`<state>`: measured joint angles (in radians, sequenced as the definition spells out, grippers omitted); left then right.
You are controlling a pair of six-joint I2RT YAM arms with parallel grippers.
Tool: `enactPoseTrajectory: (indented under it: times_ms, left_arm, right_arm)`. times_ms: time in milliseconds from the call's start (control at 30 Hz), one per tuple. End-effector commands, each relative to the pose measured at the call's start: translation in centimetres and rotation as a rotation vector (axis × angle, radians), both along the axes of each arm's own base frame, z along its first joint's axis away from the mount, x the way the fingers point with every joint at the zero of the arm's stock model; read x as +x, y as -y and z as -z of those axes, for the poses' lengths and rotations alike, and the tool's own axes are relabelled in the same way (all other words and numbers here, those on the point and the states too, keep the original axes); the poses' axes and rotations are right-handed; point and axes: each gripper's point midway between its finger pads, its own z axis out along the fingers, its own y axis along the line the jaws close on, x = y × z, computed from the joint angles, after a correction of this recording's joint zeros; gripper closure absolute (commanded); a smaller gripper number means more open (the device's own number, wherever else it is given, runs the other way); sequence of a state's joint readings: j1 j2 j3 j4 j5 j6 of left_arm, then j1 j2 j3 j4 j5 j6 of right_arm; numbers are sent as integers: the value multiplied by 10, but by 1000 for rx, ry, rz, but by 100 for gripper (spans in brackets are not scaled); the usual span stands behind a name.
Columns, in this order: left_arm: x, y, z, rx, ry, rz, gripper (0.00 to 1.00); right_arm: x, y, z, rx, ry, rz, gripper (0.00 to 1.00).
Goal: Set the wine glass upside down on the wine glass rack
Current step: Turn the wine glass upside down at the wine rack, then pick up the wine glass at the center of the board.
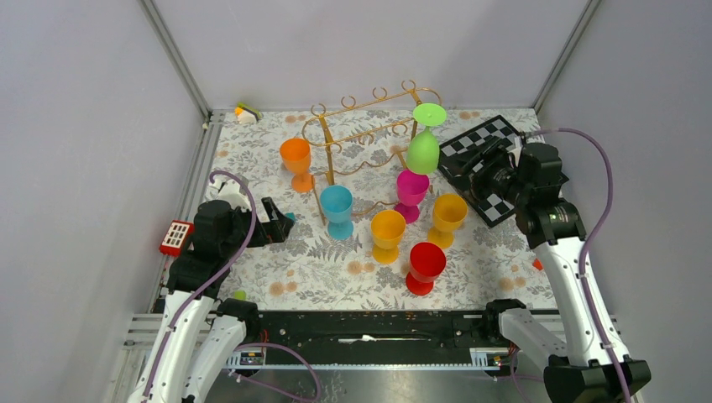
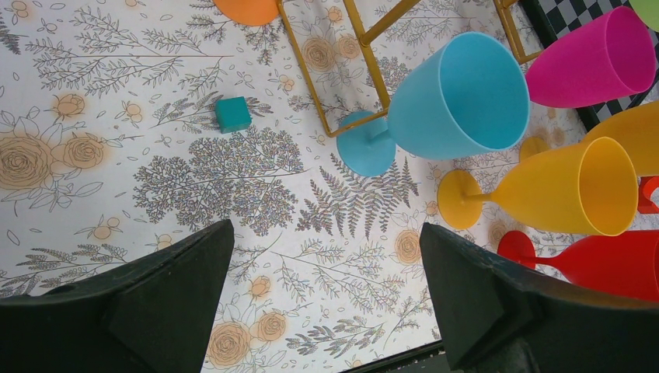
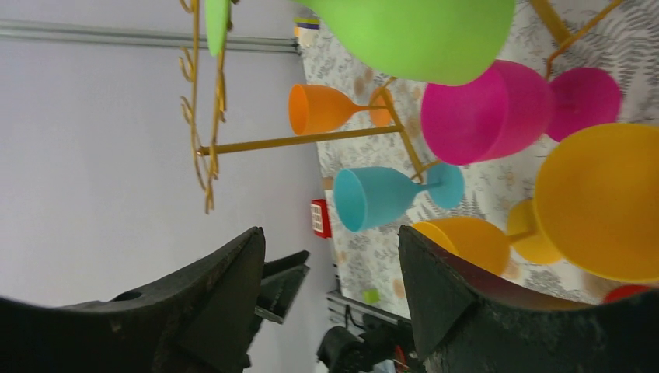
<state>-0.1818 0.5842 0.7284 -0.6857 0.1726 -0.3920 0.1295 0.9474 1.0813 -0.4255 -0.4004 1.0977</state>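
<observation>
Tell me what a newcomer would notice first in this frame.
The green wine glass hangs upside down at the right end of the gold wire rack, toward the back of the table. Beside and before the rack stand upright glasses: an orange glass, a blue glass, a pink glass, two yellow glasses and a red glass. The left gripper and right gripper are both open and empty.

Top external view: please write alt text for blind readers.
A green wine glass hangs upside down on the gold wine glass rack; six coloured glasses stand on the table. The left gripper and right gripper are empty.
</observation>
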Motion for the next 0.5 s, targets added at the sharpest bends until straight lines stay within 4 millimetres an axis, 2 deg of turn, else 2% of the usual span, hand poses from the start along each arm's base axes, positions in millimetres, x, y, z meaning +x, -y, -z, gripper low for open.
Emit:
enactPoseTrajectory:
  times_ms: [0,467]
  left_arm:
    - [6,4,-13,-14,62,17,1]
    - [6,5,-12,-17,53,25,1]
  right_arm:
    - [-16,14,13,-164,22,-24,29]
    - [-47,49,50,-498,-18,-59,29]
